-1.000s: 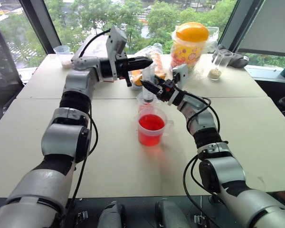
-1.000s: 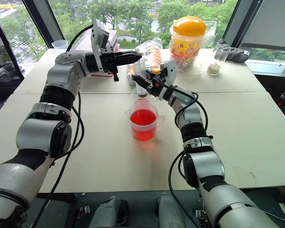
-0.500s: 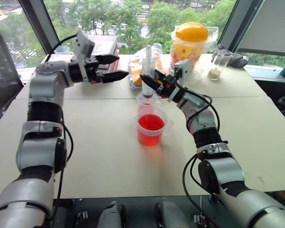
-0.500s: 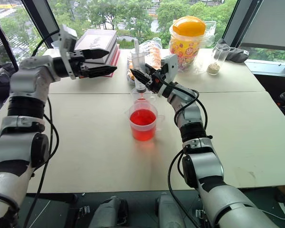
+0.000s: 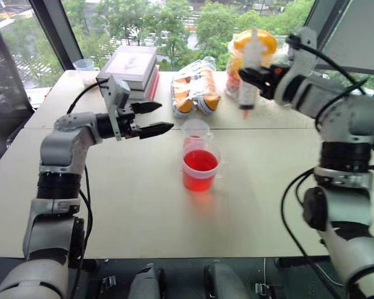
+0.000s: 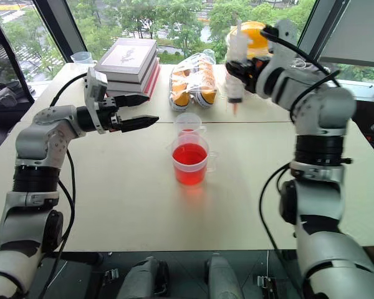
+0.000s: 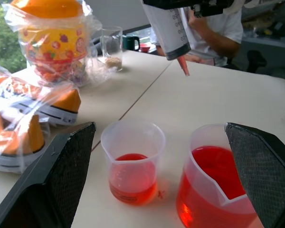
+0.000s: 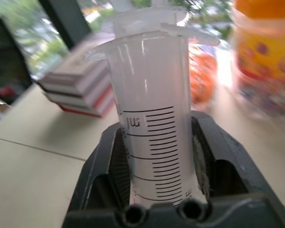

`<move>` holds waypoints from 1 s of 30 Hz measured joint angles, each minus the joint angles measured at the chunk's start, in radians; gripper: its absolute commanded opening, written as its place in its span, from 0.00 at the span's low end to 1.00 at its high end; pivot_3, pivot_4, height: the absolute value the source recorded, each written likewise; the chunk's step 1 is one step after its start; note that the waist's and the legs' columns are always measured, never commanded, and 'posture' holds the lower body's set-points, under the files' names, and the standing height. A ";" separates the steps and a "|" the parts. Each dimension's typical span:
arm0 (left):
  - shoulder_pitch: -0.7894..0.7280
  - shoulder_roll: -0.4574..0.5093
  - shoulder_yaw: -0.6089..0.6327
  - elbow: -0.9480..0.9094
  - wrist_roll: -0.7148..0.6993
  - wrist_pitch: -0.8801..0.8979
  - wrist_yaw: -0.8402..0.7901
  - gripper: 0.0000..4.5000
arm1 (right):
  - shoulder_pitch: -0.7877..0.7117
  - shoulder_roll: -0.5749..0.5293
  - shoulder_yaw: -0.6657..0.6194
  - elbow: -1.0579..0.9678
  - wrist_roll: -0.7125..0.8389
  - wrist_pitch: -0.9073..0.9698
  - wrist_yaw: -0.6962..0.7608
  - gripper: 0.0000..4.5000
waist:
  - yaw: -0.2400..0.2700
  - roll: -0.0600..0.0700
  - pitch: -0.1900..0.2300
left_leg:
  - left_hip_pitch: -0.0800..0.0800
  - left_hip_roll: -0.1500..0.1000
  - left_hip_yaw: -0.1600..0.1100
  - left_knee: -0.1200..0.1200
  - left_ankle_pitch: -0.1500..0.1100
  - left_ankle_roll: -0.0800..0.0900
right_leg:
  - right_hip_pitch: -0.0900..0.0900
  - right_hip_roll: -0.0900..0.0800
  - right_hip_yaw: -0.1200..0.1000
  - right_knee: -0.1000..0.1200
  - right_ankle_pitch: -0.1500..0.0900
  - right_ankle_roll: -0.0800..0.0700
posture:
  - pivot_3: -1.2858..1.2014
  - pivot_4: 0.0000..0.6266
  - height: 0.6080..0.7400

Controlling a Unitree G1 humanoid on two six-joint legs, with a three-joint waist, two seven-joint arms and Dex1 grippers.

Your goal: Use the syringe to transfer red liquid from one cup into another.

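Right wrist view shows the right gripper point(image 8: 162, 156) pinching the syringe point(image 8: 156, 137) — left gripper point(image 5: 151, 118) spread — next, I judge, setting it down.

On the syringe point(image 8: 154, 137), at the middle of the right wrist view, we read black scale lines and a small mark beside the top line that looks like "ml". In the left wrist view we see digits on its barrel, too small to read. We find no other legible text.
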 measured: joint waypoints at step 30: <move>0.116 0.068 -0.035 -0.188 -0.090 0.107 0.052 1.00 | 0.419 -0.344 0.016 -0.318 0.063 0.103 0.344 0.99 | 0.010 0.000 0.000 | 0.000 0.000 -0.001 -0.001 0.000 0.001 | 0.000 0.001 0.000 -0.002 0.001 0.003 | 0.52 0.24 1.00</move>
